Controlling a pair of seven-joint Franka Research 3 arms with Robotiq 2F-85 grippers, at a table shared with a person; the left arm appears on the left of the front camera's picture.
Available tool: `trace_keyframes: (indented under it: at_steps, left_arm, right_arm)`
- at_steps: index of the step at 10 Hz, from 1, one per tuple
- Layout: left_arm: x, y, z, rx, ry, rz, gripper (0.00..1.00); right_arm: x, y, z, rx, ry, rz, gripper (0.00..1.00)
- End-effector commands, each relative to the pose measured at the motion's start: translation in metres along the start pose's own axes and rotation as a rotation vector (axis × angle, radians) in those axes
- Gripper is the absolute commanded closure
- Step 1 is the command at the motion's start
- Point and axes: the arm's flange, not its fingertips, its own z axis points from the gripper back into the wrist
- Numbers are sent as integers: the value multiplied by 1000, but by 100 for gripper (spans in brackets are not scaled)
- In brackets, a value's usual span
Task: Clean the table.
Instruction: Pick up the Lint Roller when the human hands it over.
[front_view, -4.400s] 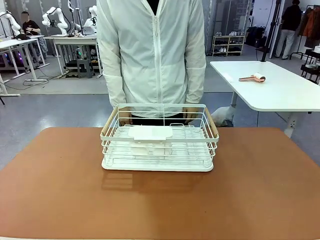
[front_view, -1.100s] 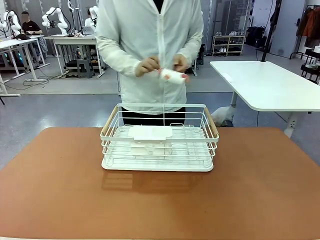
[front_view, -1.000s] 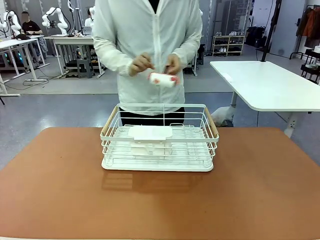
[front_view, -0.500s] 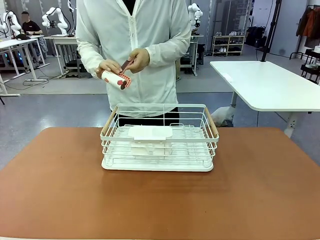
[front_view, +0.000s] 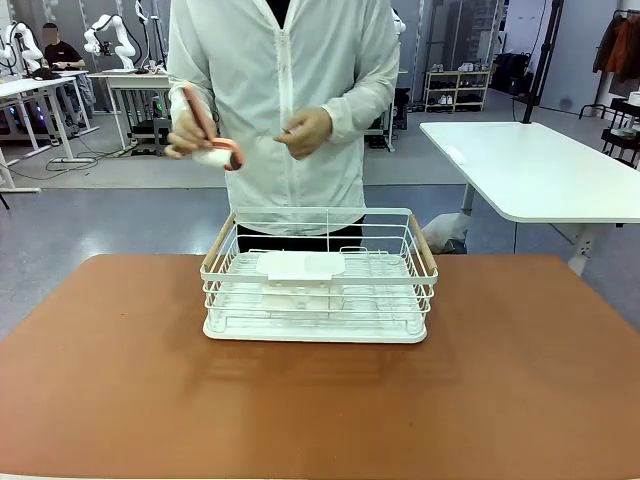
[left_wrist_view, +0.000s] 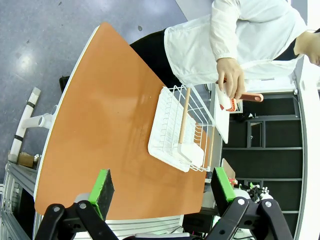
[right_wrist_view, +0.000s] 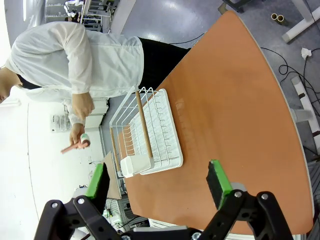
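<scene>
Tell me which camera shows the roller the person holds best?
Front view: the roller is closest and facing the camera, its white head and pink handle clear. Both wrist views show it sideways, small and far off.

The front camera sits well above the near edge of the table (front_view: 500, 400). It looks down at a slant across it to the person (front_view: 300, 80) at the far side, with the wire rack (front_view: 320, 300) mid-frame. Each wrist camera hangs well above the table, looking down between the spread fingers of the left gripper (left_wrist_view: 162, 186) or the right gripper (right_wrist_view: 157, 179) (both views are rolled, so the person lies sideways). All three views share the tabletop, rack and person.
</scene>
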Motion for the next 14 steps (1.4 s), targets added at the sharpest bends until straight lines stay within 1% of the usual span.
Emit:
trace_keyframes:
  at_steps: [1, 4, 5, 6, 7, 8, 9, 10, 11, 12, 13, 14]
  left_arm:
    - [0, 1, 2, -23, -3, -21, 0]
    - [0, 1, 2, -23, -3, -21, 0]
    - [0, 0, 0, 0, 0, 0, 0]
    - [5, -14, -20, 22, -16, 13, 0]
    - [7, -32, -47, 47, -9, 28, 0]
    - [8, -51, -69, 35, 9, 73, 0]
    - [6, -69, -92, 32, 25, 90, 0]
    - [0, -85, -117, 59, 23, 92, 0]
    - [-5, -105, -144, 57, 5, 85, 0]
    - [-1, -121, -160, 43, -2, 102, 0]
    - [2, -133, -173, 51, -20, 95, 0]
    - [0, -142, -183, 66, -16, 80, 0]
  right_arm:
    - [1, 0, 2, 13, -3, 18, 0]
    - [1, 0, 2, 13, -3, 18, 0]
    - [1, 0, 2, 13, -3, 18, 0]
    - [1, 0, 2, 13, -3, 18, 0]
    - [1, 0, 2, 13, -3, 18, 0]
    - [1, 0, 2, 13, -3, 18, 0]
    - [1, 0, 2, 13, -3, 18, 0]
    - [1, 0, 2, 13, -3, 18, 0]
    - [1, 0, 2, 13, -3, 18, 0]
    - [1, 0, 2, 13, -3, 18, 0]
    - [1, 0, 2, 13, -3, 18, 0]
    - [1, 0, 2, 13, -3, 18, 0]
